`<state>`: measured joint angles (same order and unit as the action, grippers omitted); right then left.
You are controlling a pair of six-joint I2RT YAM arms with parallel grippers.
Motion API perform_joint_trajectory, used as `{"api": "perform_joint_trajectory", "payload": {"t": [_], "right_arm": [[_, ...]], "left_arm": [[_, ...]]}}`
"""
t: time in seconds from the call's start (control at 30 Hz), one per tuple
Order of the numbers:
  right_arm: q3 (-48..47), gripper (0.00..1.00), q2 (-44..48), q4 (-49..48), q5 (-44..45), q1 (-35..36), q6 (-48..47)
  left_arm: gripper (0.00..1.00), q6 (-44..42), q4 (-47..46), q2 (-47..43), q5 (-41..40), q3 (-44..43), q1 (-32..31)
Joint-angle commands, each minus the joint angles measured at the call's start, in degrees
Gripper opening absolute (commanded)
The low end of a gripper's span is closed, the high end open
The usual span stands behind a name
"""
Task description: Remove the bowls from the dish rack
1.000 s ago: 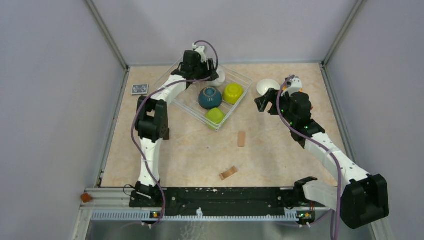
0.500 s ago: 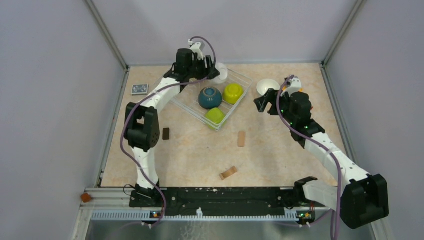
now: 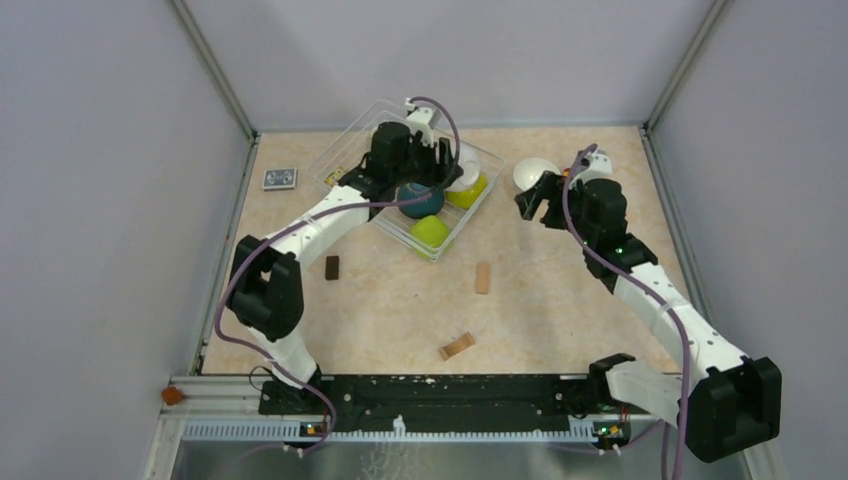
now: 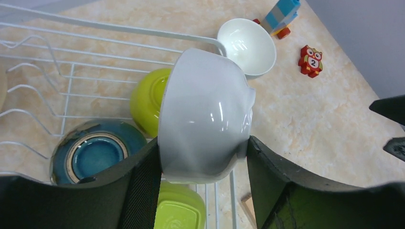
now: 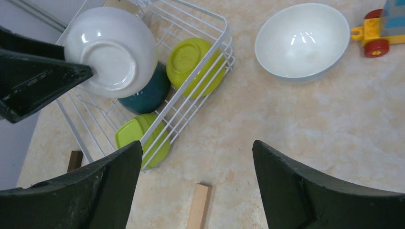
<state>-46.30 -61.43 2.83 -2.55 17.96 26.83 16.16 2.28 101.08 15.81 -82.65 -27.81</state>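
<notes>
Left wrist view has the left fingers (image 4: 143,191) clamped on a white bowl (image 4: 205,114) tilted above the dish rack (image 4: 119,28), right fingers (image 5: 296,186) spread and empty, and that glossy curved side could slip out and smack the teal bowl (image 4: 95,155) below.

Bright, even overhead light casts soft shadows; small glints streak the white bowl (image 4: 210,114); all views sharp
</notes>
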Motion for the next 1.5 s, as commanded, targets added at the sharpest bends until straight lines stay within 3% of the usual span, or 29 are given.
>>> {"api": "perform_joint_trajectory", "payload": {"t": [0.0,0.27,0.53,0.63,0.9,1.27,1.37,1.47], "right_arm": [[-2.7,0.85,3.9,3.3,7.6,0.2,3.2],[-3.5,0.83,7.2,12.9,25.1,0.2,11.5],[-2.1,0.81,9.2,19.0,30.7,0.2,15.2],[-0.4,0.88,9.9,19.1,25.9,-0.1,15.8],[-1.2,0.84,7.1,23.0,6.8,-10.9,18.7],[-1.3,0.80,3.9,23.8,6.2,-12.2,18.7],[-0.7,0.80,3.2,23.6,6.1,-12.2,19.0],[0.2,0.80,2.9,23.2,6.3,-12.2,19.1]], "left_arm": [[0.40,-6.6,-7.9,-6.7,-7.2,3.4,-4.7],[0.37,-12.9,-16.4,-9.0,-8.5,11.0,-12.3],[0.37,-25.1,-18.1,-5.6,-17.4,11.0,-23.6],[0.37,-28.4,-20.0,-3.2,-20.4,11.7,-25.7],[0.37,-37.1,-27.0,2.2,-25.9,15.5,-30.6],[0.43,-47.6,-28.2,13.0,-37.6,11.6,-37.0],[0.49,-48.4,-27.8,14.6,-38.7,10.7,-37.7],[0.67,-48.2,-25.6,15.3,-38.2,9.3,-38.0]]}}
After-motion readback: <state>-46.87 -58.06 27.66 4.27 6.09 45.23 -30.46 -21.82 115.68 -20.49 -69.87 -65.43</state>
